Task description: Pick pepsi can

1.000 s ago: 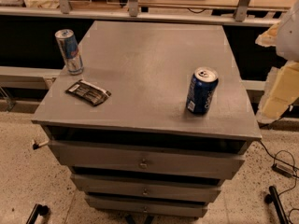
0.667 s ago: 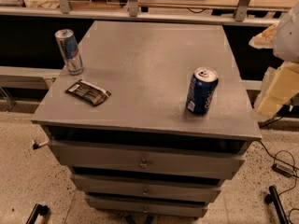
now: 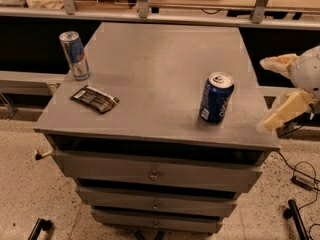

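The pepsi can [image 3: 216, 97] is dark blue with a silver top and white markings. It stands upright near the right front of the grey cabinet top [image 3: 160, 64]. My gripper [image 3: 272, 91] comes in from the right edge of the view, just off the cabinet's right side and level with the can. Its two cream fingers [image 3: 282, 111] are spread apart with nothing between them. The can is about a hand's width to the left of the fingertips.
A slimmer silver-and-blue can [image 3: 75, 54] stands at the left edge of the top. A dark snack packet [image 3: 95, 99] lies flat in front of it. Drawers [image 3: 155, 174] sit below. Cables [image 3: 300, 176] lie on the floor at right. A shelf rail runs behind.
My gripper has moved left, closer to the cabinet's right edge and the pepsi can. The cans and packet have not moved.
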Controlling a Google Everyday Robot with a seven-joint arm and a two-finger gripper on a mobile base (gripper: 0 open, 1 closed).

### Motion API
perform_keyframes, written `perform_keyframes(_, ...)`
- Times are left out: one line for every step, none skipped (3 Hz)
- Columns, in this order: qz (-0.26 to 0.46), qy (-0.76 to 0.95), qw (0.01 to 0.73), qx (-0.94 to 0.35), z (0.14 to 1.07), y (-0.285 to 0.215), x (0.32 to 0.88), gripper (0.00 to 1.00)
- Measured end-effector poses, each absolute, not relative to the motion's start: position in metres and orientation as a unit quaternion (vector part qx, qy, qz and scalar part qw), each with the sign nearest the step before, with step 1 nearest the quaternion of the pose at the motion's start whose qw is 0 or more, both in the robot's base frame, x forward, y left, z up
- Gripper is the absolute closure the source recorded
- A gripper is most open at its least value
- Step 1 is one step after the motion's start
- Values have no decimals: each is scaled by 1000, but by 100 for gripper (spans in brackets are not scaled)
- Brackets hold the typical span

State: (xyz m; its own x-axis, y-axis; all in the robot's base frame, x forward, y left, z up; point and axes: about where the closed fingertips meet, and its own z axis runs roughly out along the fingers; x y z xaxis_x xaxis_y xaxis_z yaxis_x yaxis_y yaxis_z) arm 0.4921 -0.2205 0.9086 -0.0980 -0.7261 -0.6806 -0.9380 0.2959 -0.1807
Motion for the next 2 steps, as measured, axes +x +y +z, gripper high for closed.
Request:
perform_keyframes(231, 695, 432, -526, 906, -203, 507, 0)
perform_keyframes(307, 653, 499, -480, 922, -181, 517, 0)
